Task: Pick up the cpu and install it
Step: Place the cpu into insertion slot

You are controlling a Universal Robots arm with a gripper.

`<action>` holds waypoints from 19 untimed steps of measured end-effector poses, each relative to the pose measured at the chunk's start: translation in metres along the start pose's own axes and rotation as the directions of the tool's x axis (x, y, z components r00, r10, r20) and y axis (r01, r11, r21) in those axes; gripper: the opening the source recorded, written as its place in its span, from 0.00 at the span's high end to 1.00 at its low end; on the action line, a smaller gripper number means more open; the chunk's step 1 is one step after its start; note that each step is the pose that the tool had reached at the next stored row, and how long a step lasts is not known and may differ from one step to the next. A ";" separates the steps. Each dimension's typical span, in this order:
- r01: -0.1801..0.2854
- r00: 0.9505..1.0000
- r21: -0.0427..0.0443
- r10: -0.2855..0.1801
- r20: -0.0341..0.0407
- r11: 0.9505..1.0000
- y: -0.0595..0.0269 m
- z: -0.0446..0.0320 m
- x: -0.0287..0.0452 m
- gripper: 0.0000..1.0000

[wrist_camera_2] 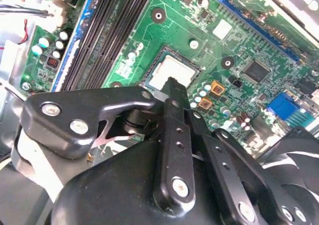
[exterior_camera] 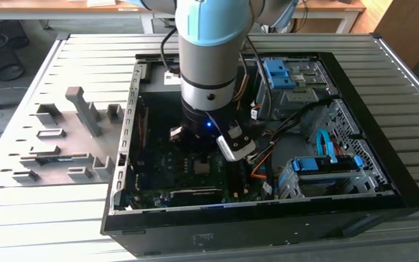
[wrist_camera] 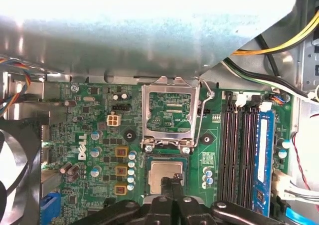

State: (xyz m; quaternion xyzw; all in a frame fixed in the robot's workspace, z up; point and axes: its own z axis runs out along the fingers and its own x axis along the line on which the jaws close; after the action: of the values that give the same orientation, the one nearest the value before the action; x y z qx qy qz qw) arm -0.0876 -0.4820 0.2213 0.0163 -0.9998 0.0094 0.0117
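The cpu [wrist_camera: 163,172] is a small grey-silver square lying flat in the motherboard socket, also seen in the second wrist view [wrist_camera_2: 172,69]. My gripper [wrist_camera: 172,180] stands right over the cpu's near edge, its two thin black fingers pressed together with nothing between them; whether the tips touch the chip I cannot tell. In the second wrist view the gripper [wrist_camera_2: 171,83] ends at the chip's edge. The socket's metal retention frame [wrist_camera: 167,110] is swung up and open beside the cpu. In the exterior view the arm [exterior_camera: 208,82] reaches down into the open computer case [exterior_camera: 355,207].
Black memory slots [wrist_camera: 239,150] and a blue slot [wrist_camera: 262,155] run alongside the socket. A fan [wrist_camera: 10,165], cables [wrist_camera: 279,45] and the case's metal wall [wrist_camera: 149,40] stand close by. A grey fixture block [exterior_camera: 64,142] lies on the slatted table at the exterior view's left.
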 end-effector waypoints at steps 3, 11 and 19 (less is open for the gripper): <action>0.000 1.000 -0.001 0.000 -0.017 1.000 -0.0002 -0.0001 -0.0087 0.90; 0.001 0.999 -0.002 -0.001 -0.049 1.000 0.0006 -0.0012 -0.0302 0.90; 0.001 0.999 -0.003 -0.001 -0.049 1.000 0.0012 -0.0275 -0.0306 0.90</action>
State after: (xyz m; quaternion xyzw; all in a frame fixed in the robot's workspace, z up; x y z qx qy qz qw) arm -0.0564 -0.4793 0.2480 0.0166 -0.9992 0.0085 0.0364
